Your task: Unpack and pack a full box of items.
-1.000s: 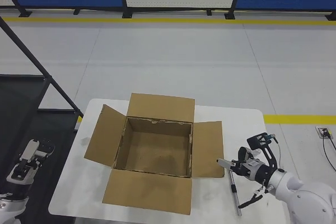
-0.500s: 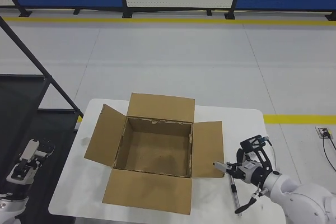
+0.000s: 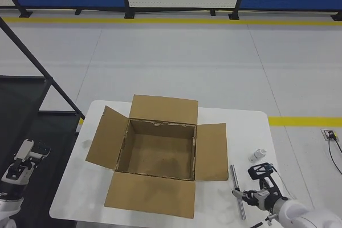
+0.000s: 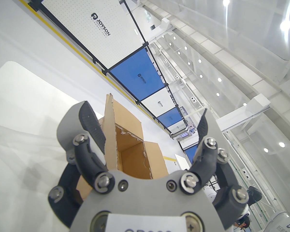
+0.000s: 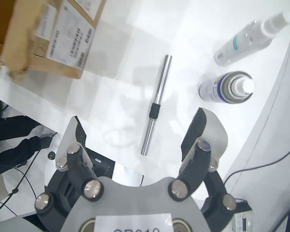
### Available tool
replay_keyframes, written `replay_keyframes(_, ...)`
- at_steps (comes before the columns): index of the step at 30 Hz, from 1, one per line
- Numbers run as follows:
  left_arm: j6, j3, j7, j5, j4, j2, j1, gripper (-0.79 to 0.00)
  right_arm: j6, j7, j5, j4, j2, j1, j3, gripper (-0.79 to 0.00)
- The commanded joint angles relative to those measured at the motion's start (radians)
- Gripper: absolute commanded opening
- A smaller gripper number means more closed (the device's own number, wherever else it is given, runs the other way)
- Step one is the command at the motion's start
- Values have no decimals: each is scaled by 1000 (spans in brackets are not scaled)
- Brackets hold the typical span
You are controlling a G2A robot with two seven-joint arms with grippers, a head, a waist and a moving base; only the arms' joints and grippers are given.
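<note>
Clock positions are read from my top view, 12 o'clock being the far side of the table.

1. Cardboard box (image 3: pixel 159 154): brown corrugated board, rectangular, at the middle of the table (image 3: pixel 248 122). All four flaps are folded outward and I see bare board inside. The right wrist view shows white printed labels on an outer flap.
2. Table: white, smooth, slightly glossy top with rounded corners.
3. Metal rod (image 5: pixel 157 102): a slim, polished cylinder with a short black band near its middle. It lies flat at 4 o'clock from the box, just beside the right-hand flap and apart from it.
4. Clear spray bottle (image 5: pixel 246 43): see-through plastic with a white nozzle, standing upright near the rod.
5. Spray can (image 5: pixel 226 88): a white cylinder with a dark band and a white cap, standing upright just beside the clear bottle.
6. Right gripper (image 5: pixel 138 123): grey metal links with ribbed black pads. I read its fingers as spread wide with nothing between them. It hangs over the table's 5 o'clock corner, above the rod.
7. Left gripper (image 4: pixel 146 117): same build, fingers likewise spread wide and empty. It is off the table at 8 o'clock, well apart from the box and tilted upward.
</note>
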State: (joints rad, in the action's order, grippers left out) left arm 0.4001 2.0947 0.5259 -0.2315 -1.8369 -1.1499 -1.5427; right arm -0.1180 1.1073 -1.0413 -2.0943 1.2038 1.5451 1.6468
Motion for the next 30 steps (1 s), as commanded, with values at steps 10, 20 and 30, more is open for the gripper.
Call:
replay_keyframes(10,0,0,0,0,0,0,0,0,18,23,-22,22,-1,-7,-14,0)
replay_keyframes(20,0,0,0,0,0,0,0,0,151,51,-195,151,9,-139,-188,0)
replay_keyframes(30,0,0,0,0,0,0,0,0,175,87,-215,314,15,-240,-252,-240)
